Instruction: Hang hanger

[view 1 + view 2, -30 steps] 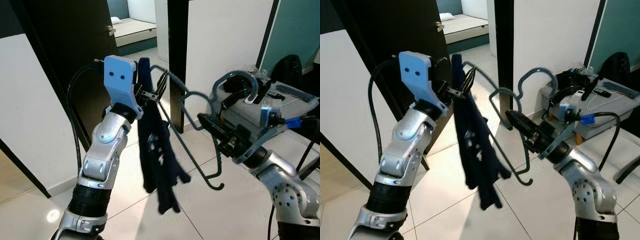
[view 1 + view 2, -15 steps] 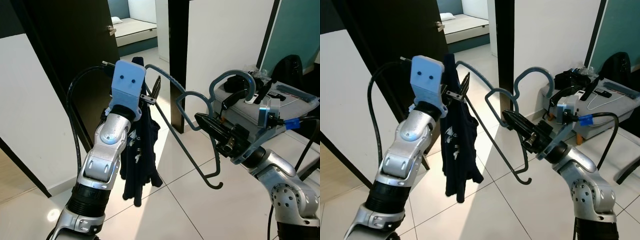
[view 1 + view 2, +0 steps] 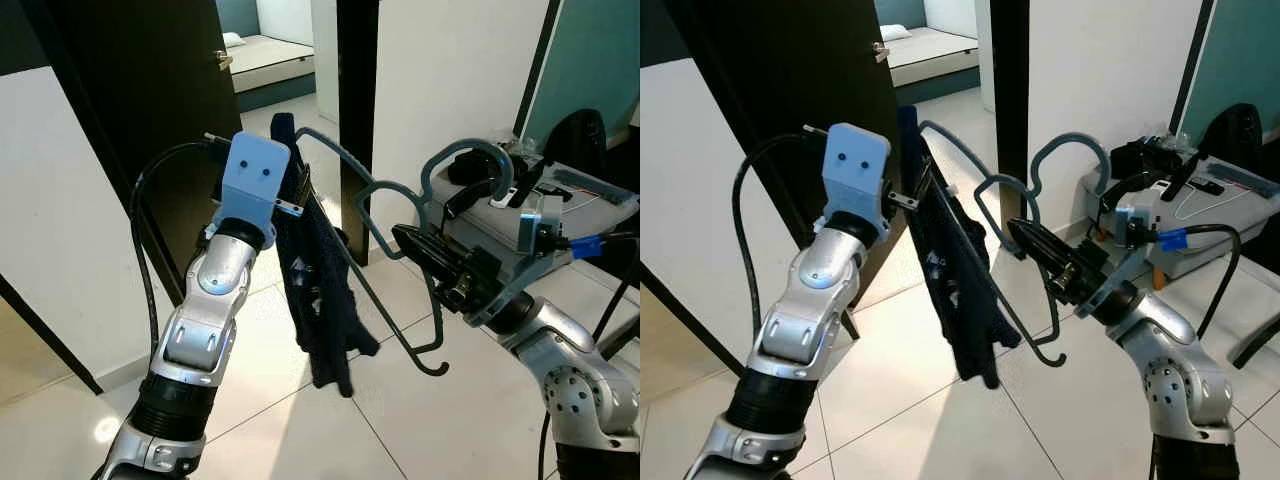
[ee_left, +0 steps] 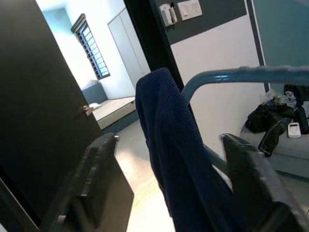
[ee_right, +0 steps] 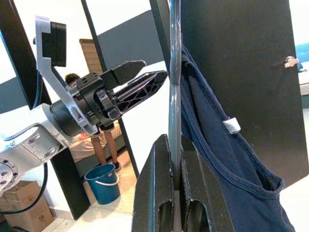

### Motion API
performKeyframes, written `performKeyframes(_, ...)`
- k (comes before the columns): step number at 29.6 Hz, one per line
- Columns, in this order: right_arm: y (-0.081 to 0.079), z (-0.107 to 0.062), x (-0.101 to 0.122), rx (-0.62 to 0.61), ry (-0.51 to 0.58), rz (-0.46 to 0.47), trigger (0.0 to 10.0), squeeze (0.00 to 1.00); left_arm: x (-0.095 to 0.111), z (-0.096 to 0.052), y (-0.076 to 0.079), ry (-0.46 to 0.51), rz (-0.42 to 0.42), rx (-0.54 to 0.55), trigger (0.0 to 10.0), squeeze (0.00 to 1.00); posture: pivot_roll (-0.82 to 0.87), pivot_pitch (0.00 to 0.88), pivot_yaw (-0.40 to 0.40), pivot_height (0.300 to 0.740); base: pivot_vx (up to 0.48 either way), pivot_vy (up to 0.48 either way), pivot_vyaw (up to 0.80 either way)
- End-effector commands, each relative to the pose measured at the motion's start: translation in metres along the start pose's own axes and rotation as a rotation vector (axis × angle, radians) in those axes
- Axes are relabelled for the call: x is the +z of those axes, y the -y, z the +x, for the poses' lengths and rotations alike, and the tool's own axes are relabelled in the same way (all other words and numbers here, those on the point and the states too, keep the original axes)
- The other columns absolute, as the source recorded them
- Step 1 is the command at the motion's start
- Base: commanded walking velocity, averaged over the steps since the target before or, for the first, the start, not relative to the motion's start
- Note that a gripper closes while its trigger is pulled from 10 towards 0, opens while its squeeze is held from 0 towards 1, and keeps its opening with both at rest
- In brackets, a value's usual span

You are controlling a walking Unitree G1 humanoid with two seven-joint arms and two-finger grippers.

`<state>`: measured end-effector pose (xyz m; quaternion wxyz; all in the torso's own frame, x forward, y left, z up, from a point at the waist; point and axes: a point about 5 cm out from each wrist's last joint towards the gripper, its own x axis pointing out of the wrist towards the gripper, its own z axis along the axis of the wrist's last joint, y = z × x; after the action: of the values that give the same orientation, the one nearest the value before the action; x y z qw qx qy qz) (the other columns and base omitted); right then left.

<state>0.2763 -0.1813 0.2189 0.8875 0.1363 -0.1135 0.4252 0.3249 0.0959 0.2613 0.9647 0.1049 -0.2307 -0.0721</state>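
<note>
A blue-grey plastic hanger hangs in mid-air in front of me, hook toward my right. My right gripper is shut on its bar just below the neck, and the wrist view shows the bar clamped between the fingers. A navy garment is draped over the hanger's left shoulder and hangs down along its arm. My left gripper is open at that shoulder end, one finger on each side of the cloth without pinching it. Its fingertips are partly hidden behind the garment in the eye views.
A dark open door and a black pillar stand close behind the hanger, with a bedroom beyond. A grey bench with cables sits at the right beside a black chair. A standing person and a blue bucket are behind my left arm.
The garment, bunched near my left arm half a second ago, has swung right and now lies along the hanger's arm. My left wrist has shifted slightly. The right gripper holds the hanger nearly still.
</note>
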Motion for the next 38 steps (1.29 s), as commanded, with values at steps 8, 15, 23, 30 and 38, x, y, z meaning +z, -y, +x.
performKeyframes(8, -0.004, 0.002, 0.007, 0.032, 0.033, -0.025, 10.0, 0.0, -0.001, 0.005, 0.001, -0.011, -0.027, 0.0, 4.4, 0.0, -0.08, 0.0, 0.094, 0.74, 0.0, 0.0, 0.0)
performKeyframes(15, -0.005, 0.003, 0.007, 0.037, 0.031, -0.025, 10.0, 0.0, 0.004, 0.008, 0.012, -0.011, -0.126, -0.057, 10.0, 0.0, -0.08, 0.0, 0.097, 0.74, 0.0, 0.0, 0.0)
performKeyframes(23, -0.005, 0.004, 0.006, 0.039, 0.031, -0.023, 10.0, 0.0, -0.003, 0.007, 0.012, -0.06, -0.078, -0.022, 10.0, 0.0, -0.08, 0.0, 0.098, 0.74, 0.0, 0.0, 0.0)
performKeyframes(30, -0.007, 0.004, 0.007, 0.049, 0.038, -0.02, 10.0, 0.0, -0.011, 0.008, 0.003, -0.11, -0.018, 0.048, 10.0, 0.0, -0.08, 0.0, 0.101, 0.74, 0.0, 0.0, 0.0)
performKeyframes(38, -0.009, 0.003, 0.007, 0.049, 0.044, -0.017, 10.0, 0.0, -0.01, 0.008, 0.003, -0.107, -0.023, 0.041, 2.5, 0.0, -0.08, 0.0, 0.105, 0.74, 0.0, 0.0, 0.0)
